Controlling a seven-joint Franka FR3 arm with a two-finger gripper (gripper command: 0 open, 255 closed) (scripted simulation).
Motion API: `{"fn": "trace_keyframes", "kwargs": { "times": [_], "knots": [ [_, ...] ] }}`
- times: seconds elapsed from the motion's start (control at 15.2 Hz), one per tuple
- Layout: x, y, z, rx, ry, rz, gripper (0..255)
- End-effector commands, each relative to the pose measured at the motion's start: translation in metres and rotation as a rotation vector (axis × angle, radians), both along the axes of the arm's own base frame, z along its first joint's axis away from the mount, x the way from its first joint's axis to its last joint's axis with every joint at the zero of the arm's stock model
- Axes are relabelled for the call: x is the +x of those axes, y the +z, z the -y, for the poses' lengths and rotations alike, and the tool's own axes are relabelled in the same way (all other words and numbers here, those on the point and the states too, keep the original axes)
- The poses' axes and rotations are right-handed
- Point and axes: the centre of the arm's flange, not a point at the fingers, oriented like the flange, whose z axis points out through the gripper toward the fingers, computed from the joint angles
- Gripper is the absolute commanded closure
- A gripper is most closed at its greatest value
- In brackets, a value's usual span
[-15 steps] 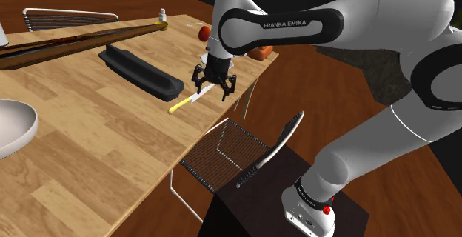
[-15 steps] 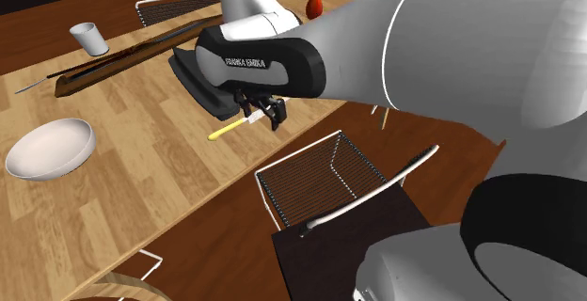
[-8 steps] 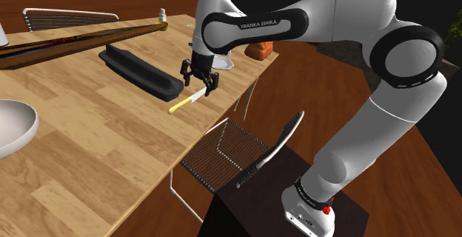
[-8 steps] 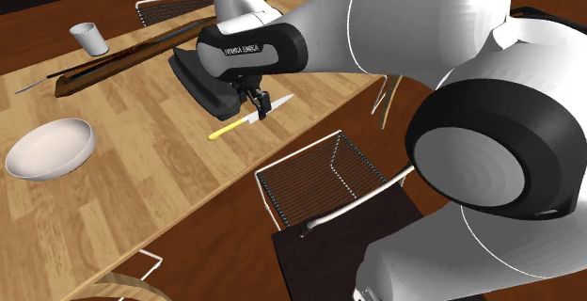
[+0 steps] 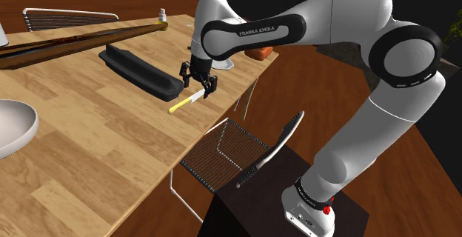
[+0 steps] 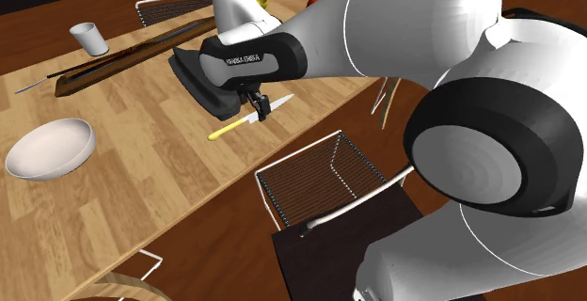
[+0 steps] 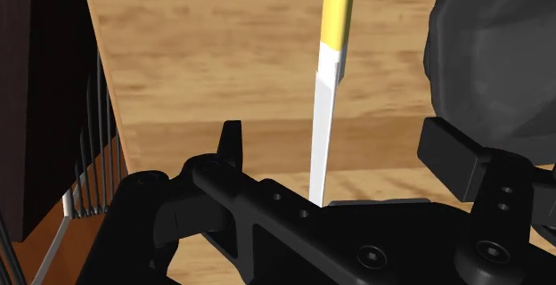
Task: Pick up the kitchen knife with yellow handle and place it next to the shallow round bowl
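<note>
Knife [image 5: 185,102] with a yellow handle lies flat on the wooden worktop [image 5: 96,147], close to the edge by the wire chair [image 5: 222,154]. In the shoulder view its handle points toward 8 o'clock and its pale blade toward 2 o'clock. The gripper [image 5: 198,82] hovers low over the blade end, spread wide and holding nothing: in the wrist view the blade runs between the two fingers [image 7: 231,150] without touching either. A dark long tray [image 5: 141,71] sits just beside the knife at 10 o'clock (close enough to crowd one finger). The shallow white bowl [image 5: 11,124] is well apart, at about 9 o'clock from the knife.

By its look, the knife is light, stiff and thin, and it lies so flat that the fingers would have to close across its width right down at the wood. The blade looks smooth and narrow, likely to slip or pivot. The thicker handle, or the spot where blade meets handle, seems the surer hold and should keep the weight balanced during the carry.
</note>
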Motion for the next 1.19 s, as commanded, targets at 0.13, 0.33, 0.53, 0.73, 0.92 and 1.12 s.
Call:
{"fn": "trace_keyframes", "kwargs": {
  "times": [0.13, 0.33, 0.53, 0.73, 0.92, 1.12],
  "knots": [
    [0.003, -0.026, 0.001, 0.018, 0.001, -0.029, 0],
    [0.003, -0.026, 0.001, 0.018, 0.001, -0.029, 0],
    [0.005, -0.021, 0.002, 0.017, 0.001, -0.029, 255],
    [0.006, -0.022, 0.002, 0.017, 0.001, -0.028, 255],
    [0.007, -0.022, 0.002, 0.017, 0.001, -0.028, 255],
    [0.003, -0.016, 0.001, 0.018, 0.001, -0.029, 255]
  ]
}}
